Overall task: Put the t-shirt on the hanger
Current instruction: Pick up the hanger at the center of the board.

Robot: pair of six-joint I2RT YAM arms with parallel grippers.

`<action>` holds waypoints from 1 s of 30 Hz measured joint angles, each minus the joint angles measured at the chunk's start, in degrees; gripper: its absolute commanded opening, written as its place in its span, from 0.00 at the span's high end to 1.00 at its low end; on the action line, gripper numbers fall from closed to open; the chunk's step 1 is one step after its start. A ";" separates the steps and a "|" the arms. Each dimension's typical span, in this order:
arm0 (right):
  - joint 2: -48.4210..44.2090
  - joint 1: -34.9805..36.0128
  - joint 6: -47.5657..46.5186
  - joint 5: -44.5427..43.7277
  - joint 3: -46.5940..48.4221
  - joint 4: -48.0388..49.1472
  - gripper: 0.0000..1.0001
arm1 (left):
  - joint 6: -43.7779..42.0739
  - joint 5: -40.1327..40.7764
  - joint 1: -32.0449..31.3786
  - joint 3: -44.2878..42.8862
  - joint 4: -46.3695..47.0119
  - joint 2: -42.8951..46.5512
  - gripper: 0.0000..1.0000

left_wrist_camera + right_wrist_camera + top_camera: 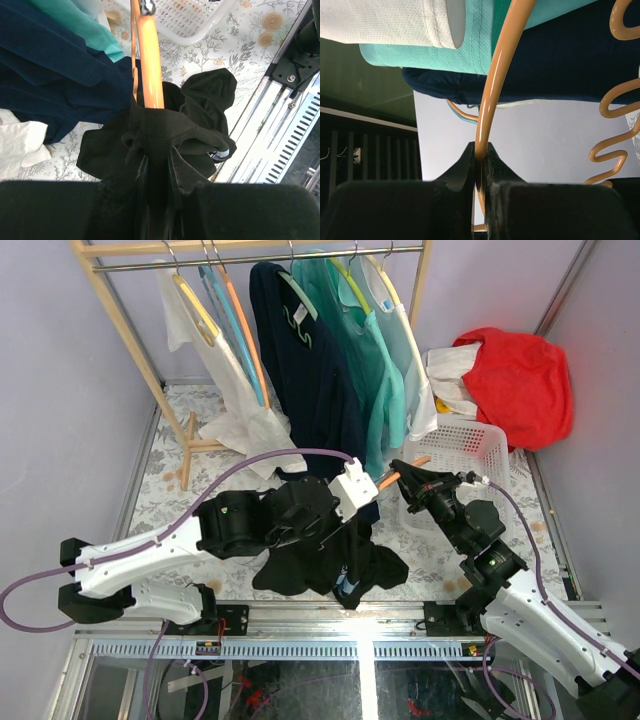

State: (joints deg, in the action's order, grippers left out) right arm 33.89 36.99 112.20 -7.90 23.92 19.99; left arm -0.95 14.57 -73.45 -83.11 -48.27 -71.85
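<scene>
Floral table (150, 480): left claw (155, 157) seemingly pinches bunched black t-shirt (205, 95); right claw (480, 152) clamps hanger (492, 90).

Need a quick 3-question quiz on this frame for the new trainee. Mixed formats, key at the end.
1. Fill in: the plastic basket is ___ in colour.
2. True or false: the right gripper is shut on the hanger.
3. The left gripper is shut on: A nothing; B the t-shirt; C the basket.
Key: 1 white; 2 true; 3 B.
</scene>
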 measured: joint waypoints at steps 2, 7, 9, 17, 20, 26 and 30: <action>-0.04 -0.11 -0.02 -0.26 0.02 -0.09 1.00 | -0.33 0.33 0.00 -0.28 0.07 -0.48 0.87; -0.02 -0.50 -0.11 -1.33 0.24 -0.33 1.00 | -0.87 1.27 0.00 -1.68 0.39 -2.36 0.77; 0.11 -0.15 -0.35 0.11 0.59 -0.72 1.00 | -1.20 1.40 0.00 -2.34 2.25 -3.54 0.72; 0.42 0.00 -2.25 1.55 3.19 -4.04 1.00 | -1.68 2.43 0.00 -3.56 4.94 -5.88 0.69; 1.18 0.00 -2.51 1.99 3.89 -4.24 1.00 | -1.90 2.47 0.00 -4.24 5.09 -6.08 0.69; 2.73 0.00 -2.95 3.13 5.14 -4.24 1.00 | -2.78 3.06 0.00 -5.20 6.25 -7.30 0.69; 2.99 0.00 -3.26 3.45 5.14 -4.28 1.00 | -3.26 4.11 0.00 -5.29 6.78 -8.17 0.69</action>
State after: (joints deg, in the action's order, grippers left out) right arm 36.88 36.99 108.95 -4.45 29.06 15.70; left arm -4.21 18.68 -73.45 -88.40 -41.50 -80.03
